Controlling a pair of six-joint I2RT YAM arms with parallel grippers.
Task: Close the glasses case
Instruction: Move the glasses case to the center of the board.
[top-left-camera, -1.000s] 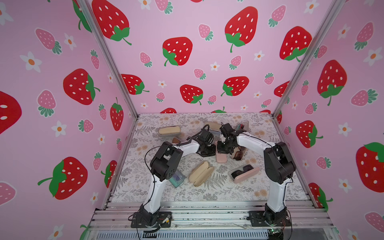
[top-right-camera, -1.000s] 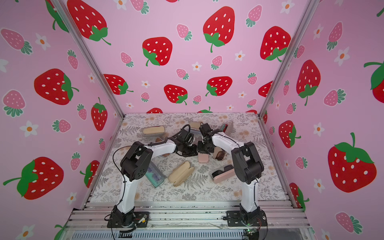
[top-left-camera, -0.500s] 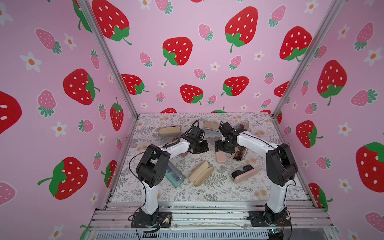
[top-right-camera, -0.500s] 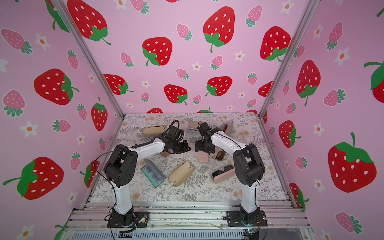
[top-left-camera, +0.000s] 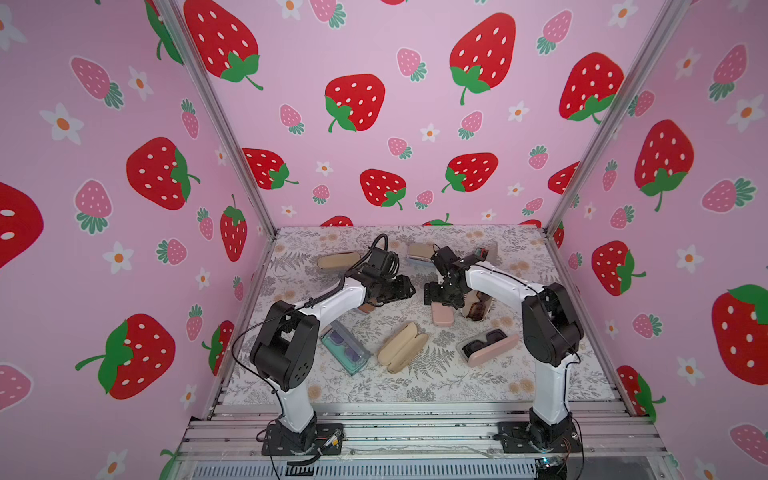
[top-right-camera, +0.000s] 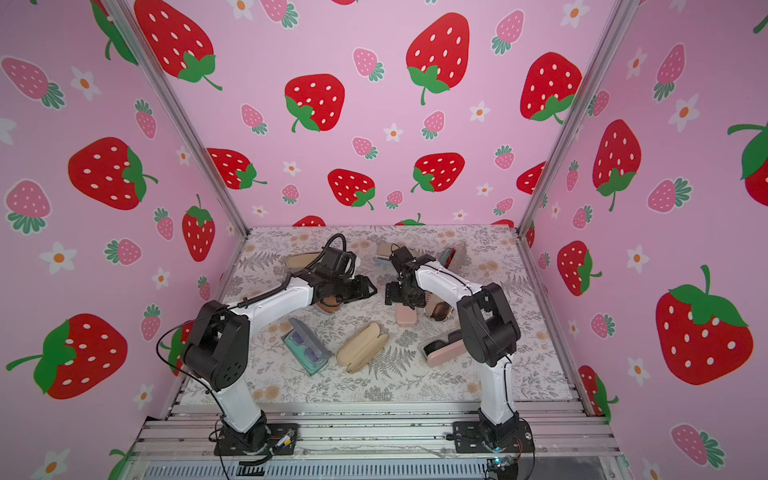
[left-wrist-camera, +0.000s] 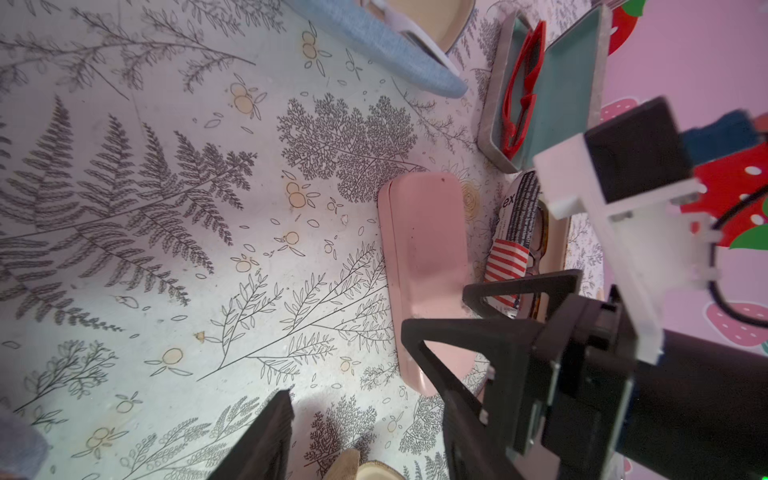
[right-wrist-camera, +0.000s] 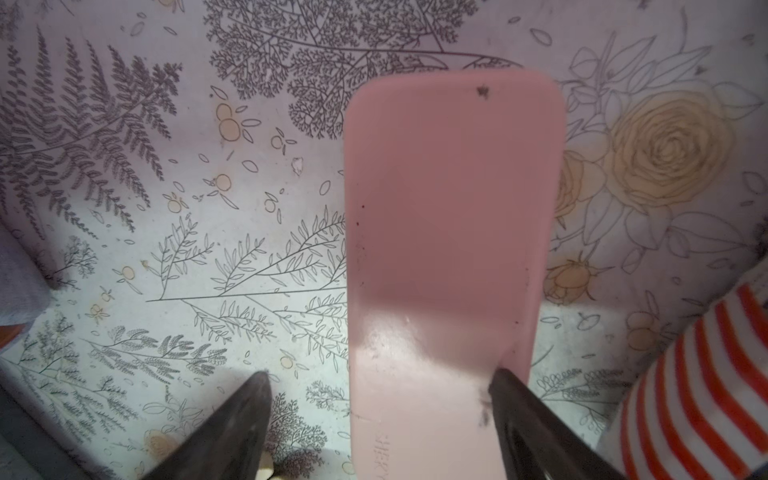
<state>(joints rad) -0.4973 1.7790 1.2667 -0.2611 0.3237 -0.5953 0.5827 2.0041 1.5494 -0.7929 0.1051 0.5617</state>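
In a top view my right gripper (top-left-camera: 440, 296) hung over the far end of the pink glasses case (top-left-camera: 441, 314), whose long axis ran back toward my bases. My left gripper (top-left-camera: 405, 289) stood off to one side, apart from it, so the right arm was nearer. From the left wrist the case (left-wrist-camera: 428, 266) lay flat, lid down on its seam (already closed, I judged). Both left fingers (left-wrist-camera: 270, 432) showed, apart, so that gripper read as open and empty. From the right wrist my jaws straddled the case's end, spread wide and gripping nothing, with one finger (right-wrist-camera: 511, 395) at its edge.
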